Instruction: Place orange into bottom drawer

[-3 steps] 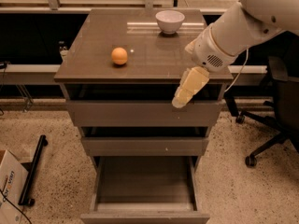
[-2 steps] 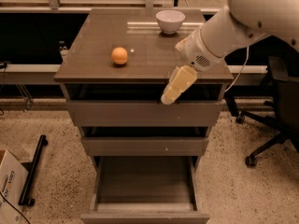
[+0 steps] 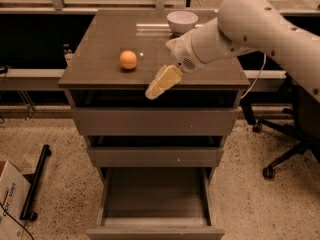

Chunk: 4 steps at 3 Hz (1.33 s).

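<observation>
On bench (image 3: 100, 39): orange (image 3: 128, 59) front-left. Below, bottom drawer (image 3: 155, 196) is pulled out. Over front edge, gripper (image 3: 159, 84) near orange, not touching; open/closed can't tell.

cabinet top (image 3: 100, 39) w/ orange (image 3: 128, 59), white bowl (image 3: 182, 21), tool (image 3: 152, 92) near front edge

The orange (image 3: 128, 59) sits on the cabinet top (image 3: 97, 44), left of centre. The gripper (image 3: 152, 93) hangs at the near edge of the top, to the right of the orange and apart from it, pointing down and left. A white bowl (image 3: 182, 21) stands at the far side. Below, the bottom drawer (image 3: 156, 194) is pulled out.
</observation>
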Each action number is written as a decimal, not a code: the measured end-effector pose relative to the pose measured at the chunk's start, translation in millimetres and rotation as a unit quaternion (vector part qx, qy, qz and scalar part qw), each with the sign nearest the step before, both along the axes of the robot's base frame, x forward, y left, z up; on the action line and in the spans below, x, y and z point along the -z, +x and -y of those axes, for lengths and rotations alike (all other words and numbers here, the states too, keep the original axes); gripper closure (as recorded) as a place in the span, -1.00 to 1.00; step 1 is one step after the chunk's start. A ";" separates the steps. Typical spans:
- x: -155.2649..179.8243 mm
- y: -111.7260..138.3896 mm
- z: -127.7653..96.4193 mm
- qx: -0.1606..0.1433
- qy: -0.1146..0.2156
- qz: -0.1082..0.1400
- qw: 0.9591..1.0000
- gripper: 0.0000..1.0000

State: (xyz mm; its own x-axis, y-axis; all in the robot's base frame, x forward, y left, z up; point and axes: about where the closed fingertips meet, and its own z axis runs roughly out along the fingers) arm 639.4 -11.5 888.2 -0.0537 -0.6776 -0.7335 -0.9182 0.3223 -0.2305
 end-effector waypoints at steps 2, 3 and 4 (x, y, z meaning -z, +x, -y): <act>14.7 55.8 -51.4 -0.007 0.077 0.004 0.997 -1.00; 23.5 84.0 -82.0 -0.016 0.104 -0.005 0.994 -1.00; 27.4 98.6 -102.2 -0.026 0.116 -0.011 0.993 -1.00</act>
State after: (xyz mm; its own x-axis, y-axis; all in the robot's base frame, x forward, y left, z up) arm 738.0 90.6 860.8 -0.0412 -0.4925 -0.8693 -0.9386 0.3172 -0.1353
